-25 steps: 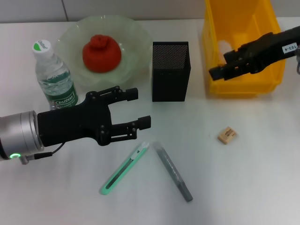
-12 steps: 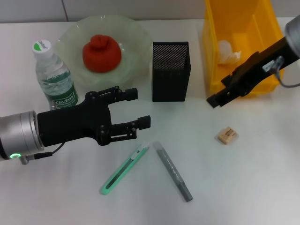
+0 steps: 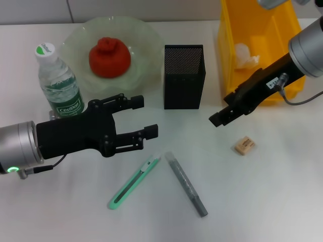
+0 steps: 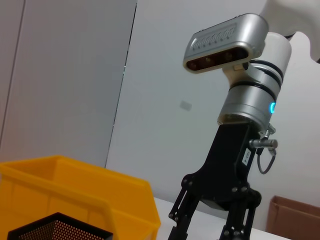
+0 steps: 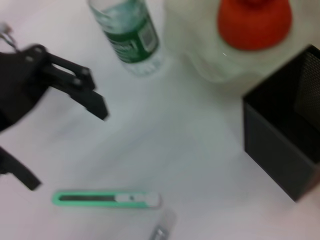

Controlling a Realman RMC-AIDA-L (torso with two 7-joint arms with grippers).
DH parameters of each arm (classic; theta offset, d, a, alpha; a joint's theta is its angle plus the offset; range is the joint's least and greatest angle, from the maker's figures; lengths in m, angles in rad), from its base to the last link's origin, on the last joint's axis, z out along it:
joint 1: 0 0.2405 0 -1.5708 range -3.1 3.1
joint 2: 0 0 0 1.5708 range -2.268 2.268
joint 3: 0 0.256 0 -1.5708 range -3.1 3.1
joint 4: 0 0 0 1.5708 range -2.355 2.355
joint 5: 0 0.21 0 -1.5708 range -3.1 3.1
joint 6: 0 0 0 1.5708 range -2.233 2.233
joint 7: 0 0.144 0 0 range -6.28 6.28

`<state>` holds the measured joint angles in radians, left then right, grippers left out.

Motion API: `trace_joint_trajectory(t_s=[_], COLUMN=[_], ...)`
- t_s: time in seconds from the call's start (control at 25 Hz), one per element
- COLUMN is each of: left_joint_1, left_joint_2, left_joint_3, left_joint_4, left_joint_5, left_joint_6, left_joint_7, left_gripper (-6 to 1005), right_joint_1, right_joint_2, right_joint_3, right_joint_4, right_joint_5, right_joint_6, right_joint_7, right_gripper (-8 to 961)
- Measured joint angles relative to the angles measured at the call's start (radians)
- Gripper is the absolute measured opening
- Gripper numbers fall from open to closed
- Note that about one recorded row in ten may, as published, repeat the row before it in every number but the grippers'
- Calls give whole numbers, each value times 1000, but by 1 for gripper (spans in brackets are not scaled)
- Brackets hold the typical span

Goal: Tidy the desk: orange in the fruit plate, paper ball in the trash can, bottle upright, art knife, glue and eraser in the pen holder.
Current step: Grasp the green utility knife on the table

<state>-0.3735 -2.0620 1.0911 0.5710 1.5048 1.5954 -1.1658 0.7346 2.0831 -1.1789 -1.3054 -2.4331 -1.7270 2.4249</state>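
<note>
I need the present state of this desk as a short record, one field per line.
orange: in the fruit plate
paper ball: inside yellow trash can
bottle: upright
pen holder: nothing visible inside
art knife, glue, eraser: on desk
left gripper: open, above knife
right gripper: near eraser

The right gripper is out of the yellow trash can and lower, now over the table between the pen holder and the eraser; the paper ball lies uncovered inside the can. The left gripper sits slightly nearer the robot.
</note>
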Motion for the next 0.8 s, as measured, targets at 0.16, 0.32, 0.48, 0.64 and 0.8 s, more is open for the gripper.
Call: trace_joint_trajectory(t_s=[0.16, 0.32, 0.48, 0.64, 0.8], left_joint_1=[10, 16, 16, 16, 3], left_joint_2=[1, 2, 17, 25, 16], left_joint_3=[-19, -28, -25, -10, -10], left_joint_4=[3, 6, 29, 264, 410], left_joint_5=[0, 0, 0, 120, 252], left_joint_6=[0, 0, 0, -9, -13], left_joint_7=[1, -5, -81, -375, -553], left_gripper=[787, 786, 786, 786, 786], right_joint_1=[-86, -231, -384, -435, -434], right_joint_2=[0, 0, 0, -3, -4], right_joint_3=[12, 13, 22, 98, 146], right_joint_4=[-39, -20, 221, 519, 621], right_joint_5=[151, 369, 765, 1013, 1022], right_joint_6=[68, 188, 279, 239, 220], right_joint_7=[-84, -263, -647, -989, -1063], right_gripper=[728, 728, 729, 729, 728])
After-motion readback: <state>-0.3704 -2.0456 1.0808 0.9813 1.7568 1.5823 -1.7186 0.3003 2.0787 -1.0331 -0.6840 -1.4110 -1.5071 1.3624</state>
